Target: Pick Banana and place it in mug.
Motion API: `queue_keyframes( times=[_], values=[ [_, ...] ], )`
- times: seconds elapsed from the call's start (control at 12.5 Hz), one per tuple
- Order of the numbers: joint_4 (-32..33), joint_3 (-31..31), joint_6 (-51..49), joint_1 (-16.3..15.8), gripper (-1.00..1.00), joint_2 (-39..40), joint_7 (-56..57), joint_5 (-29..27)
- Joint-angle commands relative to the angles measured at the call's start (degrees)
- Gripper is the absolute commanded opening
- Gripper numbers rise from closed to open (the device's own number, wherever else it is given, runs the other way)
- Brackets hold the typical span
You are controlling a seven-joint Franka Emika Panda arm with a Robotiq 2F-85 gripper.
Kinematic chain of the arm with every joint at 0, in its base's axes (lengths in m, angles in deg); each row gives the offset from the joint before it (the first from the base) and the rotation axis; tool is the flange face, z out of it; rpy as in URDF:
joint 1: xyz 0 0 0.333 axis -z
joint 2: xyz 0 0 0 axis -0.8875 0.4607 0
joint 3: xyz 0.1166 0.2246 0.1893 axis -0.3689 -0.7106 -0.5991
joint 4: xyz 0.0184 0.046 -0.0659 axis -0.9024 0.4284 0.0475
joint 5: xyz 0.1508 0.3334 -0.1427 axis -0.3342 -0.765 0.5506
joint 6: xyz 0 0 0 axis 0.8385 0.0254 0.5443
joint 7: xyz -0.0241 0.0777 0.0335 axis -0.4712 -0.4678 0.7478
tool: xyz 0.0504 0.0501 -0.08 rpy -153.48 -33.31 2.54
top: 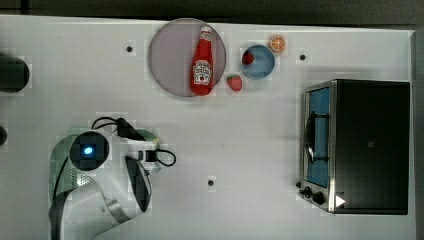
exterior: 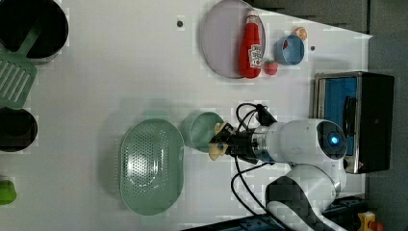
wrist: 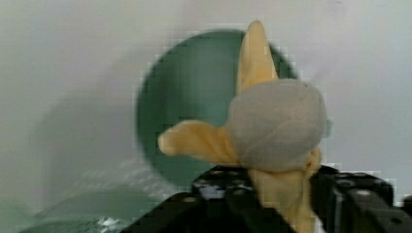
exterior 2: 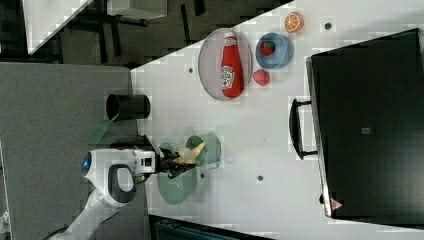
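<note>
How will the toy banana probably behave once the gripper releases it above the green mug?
The banana, with its spread peel flaps, looks soft and light, so it probably flexes rather than rolls. Held by the gripper over the mug, the flaps might catch the rim.

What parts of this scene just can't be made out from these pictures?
- Top view: the white robot arm covers the pale green mug.
- Wrist view: the peeled yellow toy banana hides the black claw tips and part of the mug.
- Right view: the green perforated strainer sits partly behind the arm.

Banana matt, cloth-like; mug smooth; oven glossy metal.
</note>
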Motion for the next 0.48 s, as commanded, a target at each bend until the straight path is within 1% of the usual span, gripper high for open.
queue_keyframes(
  times=[0.08, 0.24, 0.48],
  values=[
    [-1.30, -0.43, 2.30, -0.23, 0.52, -1.90, -2.12, -0.31],
    [-1.29, -0.38, 2.60, -0.20, 0.97, -1.93, -2.12, -0.31],
    [-1.93, 0.86, 2.08, 0.01, 1.00, -3.71, -2.14, -0.56]
  ],
)
